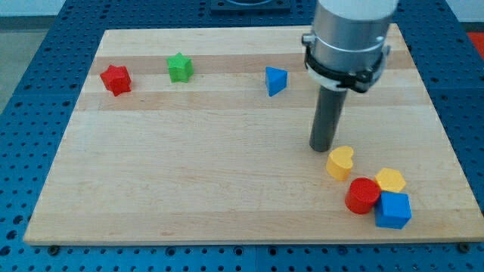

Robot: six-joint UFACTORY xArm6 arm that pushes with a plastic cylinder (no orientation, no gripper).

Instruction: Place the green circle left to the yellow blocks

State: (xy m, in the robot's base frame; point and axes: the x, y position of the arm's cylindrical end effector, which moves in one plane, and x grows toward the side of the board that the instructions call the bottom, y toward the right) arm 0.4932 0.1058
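Note:
My tip (324,148) rests on the wooden board (189,174), just up and left of a yellow heart block (340,162). A yellow hexagon block (391,180) lies further right, touching a red circle block (363,196) and a blue cube (393,210). No green circle shows in the camera view. The only green block I see is a green star (180,67) near the view's top left.
A red star (116,78) lies at the top left and a blue triangle block (276,81) at the top middle. The arm's grey body (349,38) hangs over the top right. A blue perforated table (30,91) surrounds the board.

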